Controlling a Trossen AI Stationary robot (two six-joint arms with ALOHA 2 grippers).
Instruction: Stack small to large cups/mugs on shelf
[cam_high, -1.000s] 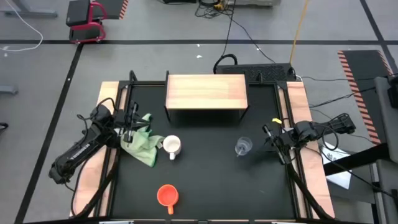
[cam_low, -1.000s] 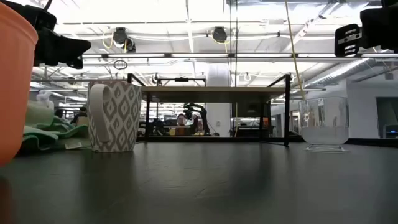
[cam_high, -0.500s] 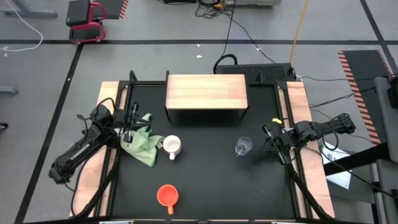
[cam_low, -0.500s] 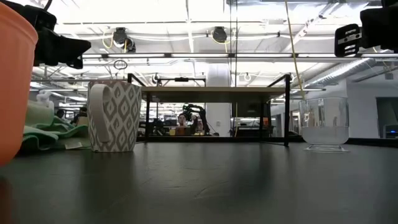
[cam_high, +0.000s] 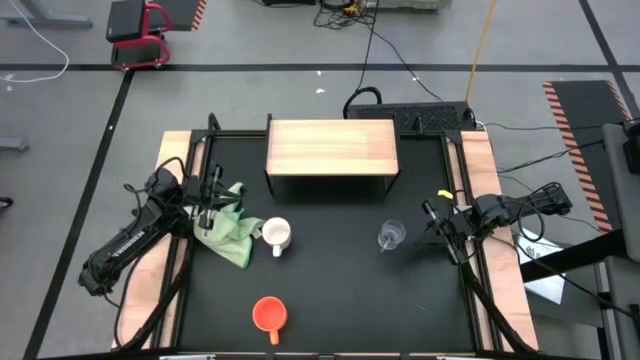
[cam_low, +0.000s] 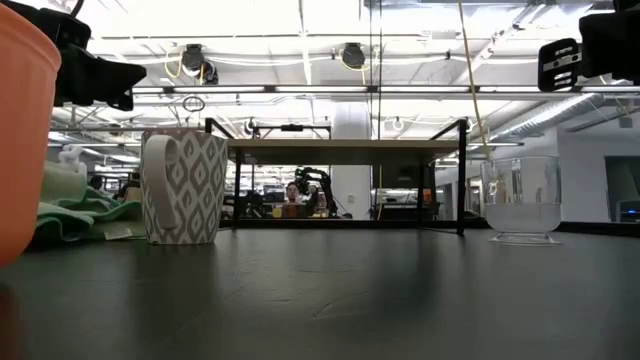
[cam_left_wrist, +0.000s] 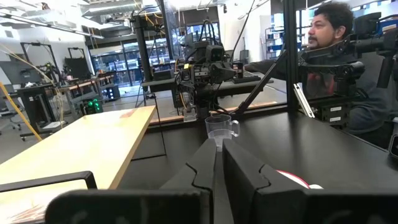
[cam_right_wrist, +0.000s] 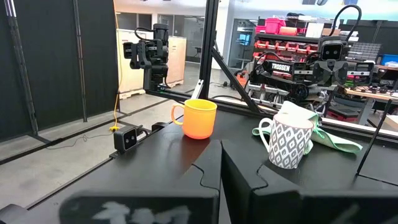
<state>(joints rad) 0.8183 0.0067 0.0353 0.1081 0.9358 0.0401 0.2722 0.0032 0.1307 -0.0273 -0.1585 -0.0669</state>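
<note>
The shelf stands on thin black legs at the table's far middle, its wooden top bare. A white, grey-patterned mug stands upright left of centre. A clear glass cup stands right of centre. An orange mug stands near the front edge. My left gripper hovers shut at the left edge, over a green cloth. My right gripper hovers shut at the right edge, beside the glass cup. The right wrist view shows the orange mug and the white mug.
A crumpled green cloth lies left of the white mug. Light wooden strips run along both table sides. A small black camera sits at the near edge. A person sits beyond the table's right side.
</note>
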